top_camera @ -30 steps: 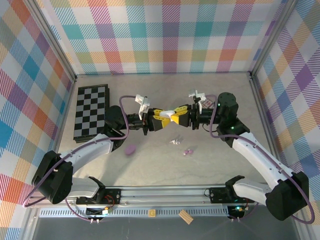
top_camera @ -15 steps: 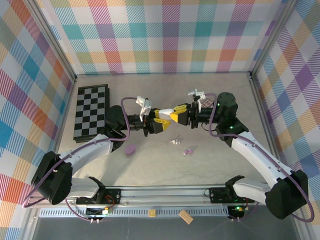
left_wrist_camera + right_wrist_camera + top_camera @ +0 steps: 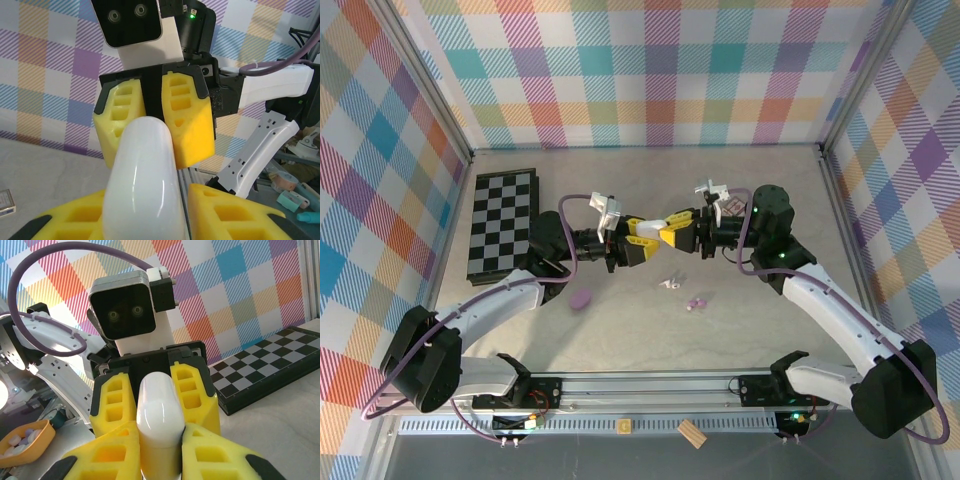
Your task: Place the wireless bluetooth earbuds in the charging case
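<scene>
Two grippers meet beside the chessboard (image 3: 502, 225): right gripper (image 3: 666, 233) pinches the white case (image 3: 159, 420), left gripper (image 3: 649, 241) slightly parted around it.

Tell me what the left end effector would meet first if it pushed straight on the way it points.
The white charging case: it lies between the left end effector's fingers. Right behind it, head-on, is the right end effector, shut on the case's far end.

Glossy white charging case (image 3: 159, 415) aloft; whitish earbud (image 3: 669, 284) and lilac earbud (image 3: 697, 301) loose below, just apart.
</scene>
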You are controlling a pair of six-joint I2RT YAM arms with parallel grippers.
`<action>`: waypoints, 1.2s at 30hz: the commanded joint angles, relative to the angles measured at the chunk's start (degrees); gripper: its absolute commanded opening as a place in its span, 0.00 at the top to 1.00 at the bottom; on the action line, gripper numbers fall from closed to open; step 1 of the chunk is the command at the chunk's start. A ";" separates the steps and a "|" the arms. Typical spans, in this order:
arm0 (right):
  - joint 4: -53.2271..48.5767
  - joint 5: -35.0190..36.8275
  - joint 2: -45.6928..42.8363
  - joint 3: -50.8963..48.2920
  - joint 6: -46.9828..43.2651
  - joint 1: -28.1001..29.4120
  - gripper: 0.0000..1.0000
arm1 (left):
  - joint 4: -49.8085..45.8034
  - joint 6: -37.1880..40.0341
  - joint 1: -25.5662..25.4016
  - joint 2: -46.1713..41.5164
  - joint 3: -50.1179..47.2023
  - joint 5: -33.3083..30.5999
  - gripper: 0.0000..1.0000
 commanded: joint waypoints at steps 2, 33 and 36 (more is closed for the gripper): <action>-0.73 0.41 -0.92 0.28 -1.99 0.34 0.80 | 2.07 1.61 -0.37 -2.46 -0.35 -0.23 0.66; -8.29 7.58 -2.78 1.95 -4.53 0.38 0.46 | -0.44 7.36 -0.37 -3.16 -1.53 0.58 0.84; -10.89 11.74 -2.24 3.03 -6.08 0.33 0.39 | 0.10 10.24 -0.37 -3.73 -2.42 0.69 0.83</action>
